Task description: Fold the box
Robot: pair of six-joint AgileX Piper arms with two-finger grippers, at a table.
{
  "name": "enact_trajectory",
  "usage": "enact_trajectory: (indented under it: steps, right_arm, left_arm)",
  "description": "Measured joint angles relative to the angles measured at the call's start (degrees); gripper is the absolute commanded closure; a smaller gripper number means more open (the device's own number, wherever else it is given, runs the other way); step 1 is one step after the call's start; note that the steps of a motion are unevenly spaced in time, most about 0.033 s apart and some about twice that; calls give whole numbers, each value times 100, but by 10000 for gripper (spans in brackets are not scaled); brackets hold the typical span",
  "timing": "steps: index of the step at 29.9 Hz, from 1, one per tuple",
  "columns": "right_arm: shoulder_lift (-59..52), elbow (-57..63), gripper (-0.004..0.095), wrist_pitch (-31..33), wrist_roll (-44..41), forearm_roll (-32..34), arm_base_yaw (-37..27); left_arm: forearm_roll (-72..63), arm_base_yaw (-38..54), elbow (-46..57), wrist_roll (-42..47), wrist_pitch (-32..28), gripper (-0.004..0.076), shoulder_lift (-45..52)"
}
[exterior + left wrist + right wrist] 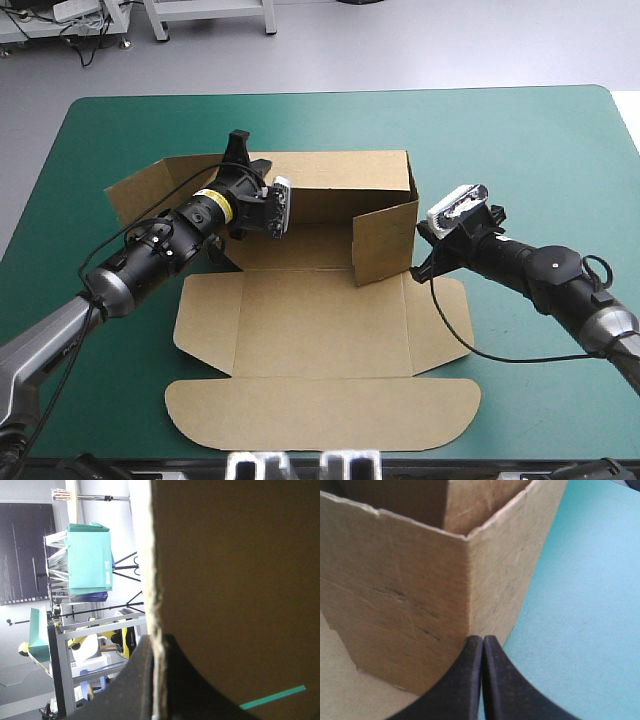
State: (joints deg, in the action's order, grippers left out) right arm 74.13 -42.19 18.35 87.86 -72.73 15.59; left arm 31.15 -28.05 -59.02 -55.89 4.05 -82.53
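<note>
We see the box [320, 320], a cut sheet of plain brown board, with a few darker streaks on its raised wall and a paler raw edge. The table [520, 140] wears an even teal-green cover. The left tool [158, 639] and right tool [483, 640] have black fingers. A yellow band [212, 205] rings the left arm's black wrist.

The table [520, 130], under its teal-green cover, bore the brown box [320, 330], whose flat base and lid panels lay spread between and below the two grippers, its raised back wall at the left gripper [240, 145] and its raised corner just ahead of the right gripper [420, 265].
</note>
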Motion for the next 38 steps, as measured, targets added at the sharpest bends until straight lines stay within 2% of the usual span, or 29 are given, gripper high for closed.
enact_trajectory:
  steps: [6, 8, 16, 22, 26, 32, 38]
  right_arm:
    - [0, 0, 301, 395, 125, 193, 0]
    - [0, 0, 220, 522, 131, 253, 0]
    - [55, -10, 223, 563, 268, 175, 0]
    - [187, -61, 223, 487, 937, -695, 0]
    - [187, -124, 223, 550, 1065, -937, 29]
    - [193, -179, 233, 127, 1095, -992, 306]
    - [276, -315, 251, -612, 976, -1064, 634]
  left_arm:
    - [0, -20, 0, 48, 86, 733, 28]
    - [0, -20, 0, 130, 92, 733, 30]
    - [86, -199, -5, 259, 307, 733, 58]
    - [126, -297, -10, 467, 375, 733, 75]
    - [151, -297, -10, 803, 375, 733, 75]
    - [194, -383, -17, 915, 439, 733, 80]
    - [279, -631, -61, 1240, 570, 733, 80]
